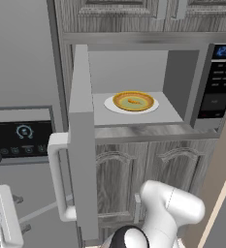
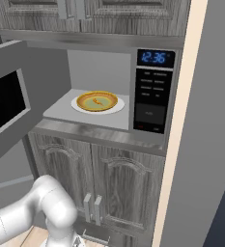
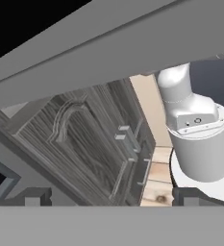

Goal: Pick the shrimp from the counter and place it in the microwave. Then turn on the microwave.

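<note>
A home kitchen, rendered rather than filmed — a built-in microwave (image 2: 109, 91) sits in a wall of grey wood-grain cabinets (image 2: 99, 178), its door swung open to the left. Panelled cupboard doors with bar handles stand below it and more above. Left of it, a grey appliance panel (image 1: 21, 135) carries a black dial screen — pale wooden flooring (image 3: 159, 185) lies underfoot.

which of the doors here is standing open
The microwave door, swung out to the left with its pale handle showing; the wooden cabinet doors below are all shut.
</note>
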